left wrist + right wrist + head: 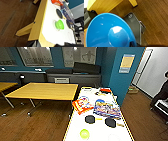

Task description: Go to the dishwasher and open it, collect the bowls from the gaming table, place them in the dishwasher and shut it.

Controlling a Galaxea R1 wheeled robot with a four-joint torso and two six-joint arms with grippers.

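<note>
The gaming table [75, 130] is white with a yellow edge and stands just in front of the robot. Two dark bowls [90, 119] lie on it, side by side across its middle, just on the near side of the game boxes [106, 109]. One is toward the left edge and the other [110, 122] toward the right edge. A green bowl [84, 133] stands nearer the front edge, to the left.

The dark bowls look small, shallow and stiff, probably light and a little slippery. I think the rim is the best place to hold, with one finger inside and one outside. If they are ceramic, they may chip.

In the right wrist view a blue bowl [109, 31] is very close to the camera, over the wooden floor [154, 16]. The right gripper may be holding it, but I cannot tell. For the left gripper I also cannot tell whether it is released or clenched.
</note>
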